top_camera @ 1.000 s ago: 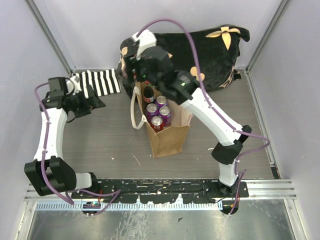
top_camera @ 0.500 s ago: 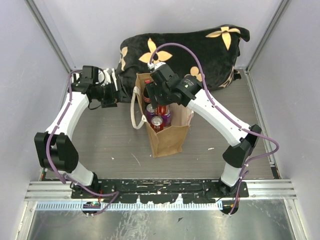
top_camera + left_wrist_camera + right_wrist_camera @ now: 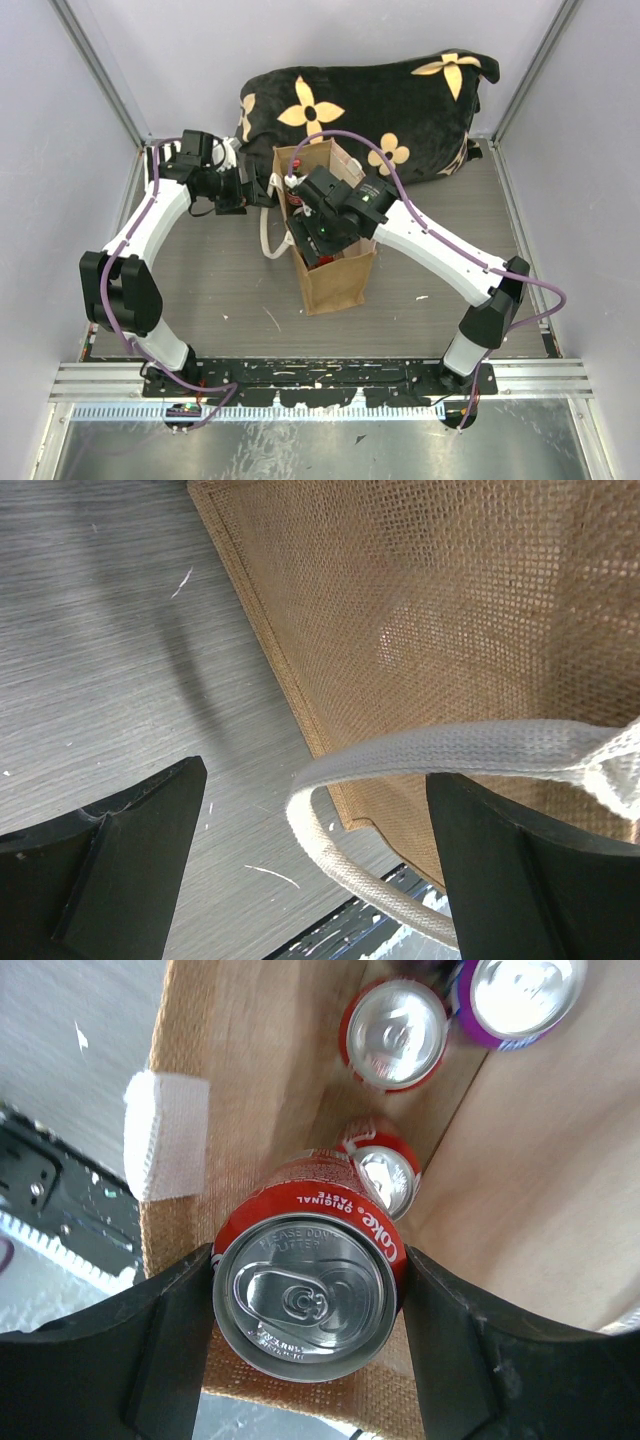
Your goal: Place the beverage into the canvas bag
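Red Coke can (image 3: pixel 308 1295) in right pincer (image 3: pixel 308 1335), plain only from wrist.

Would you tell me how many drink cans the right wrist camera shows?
4: a Coke can in the right hand, a red can just beneath it, another red can and a purple can deeper in the bag. More may be hidden.

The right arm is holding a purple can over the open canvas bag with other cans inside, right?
Wrong colour: the right wrist view shows the held can is a red Coke, not purple. The canvas bag and other cans are as stated.
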{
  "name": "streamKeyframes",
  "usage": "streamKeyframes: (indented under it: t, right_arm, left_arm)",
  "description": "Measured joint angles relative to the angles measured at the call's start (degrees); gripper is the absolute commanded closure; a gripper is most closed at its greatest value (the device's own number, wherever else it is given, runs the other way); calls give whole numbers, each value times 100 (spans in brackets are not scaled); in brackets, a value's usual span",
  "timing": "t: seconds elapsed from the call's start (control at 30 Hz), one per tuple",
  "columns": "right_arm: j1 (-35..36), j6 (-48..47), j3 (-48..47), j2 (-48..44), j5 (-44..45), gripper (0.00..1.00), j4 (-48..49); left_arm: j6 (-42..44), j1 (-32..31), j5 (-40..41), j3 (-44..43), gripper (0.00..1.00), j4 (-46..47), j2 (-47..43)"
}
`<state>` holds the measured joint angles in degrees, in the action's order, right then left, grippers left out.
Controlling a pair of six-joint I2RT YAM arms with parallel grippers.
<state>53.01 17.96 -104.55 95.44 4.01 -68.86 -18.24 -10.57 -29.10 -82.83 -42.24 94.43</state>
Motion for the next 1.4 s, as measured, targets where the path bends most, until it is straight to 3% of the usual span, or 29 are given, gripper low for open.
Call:
streamKeyframes:
  t: [0.3, 0.77, 1.13, 1.4]
  right_arm:
    - [13, 0, 590, -26, -247, 99, 420]
    - [28, -15, 748, -35, -463, 99, 841]
    - [50, -7, 28, 59, -321, 99, 140]
    - [44, -138, -251, 201, -730, 99, 116]
  left_arm:
    - [7, -26, 4, -22, 2, 0, 0]
    - [15, -26, 4, -22, 2, 0, 0]
    - [13, -57, 2, -22, 2, 44, 2]
    - [13, -103, 2, -22, 2, 83, 90]
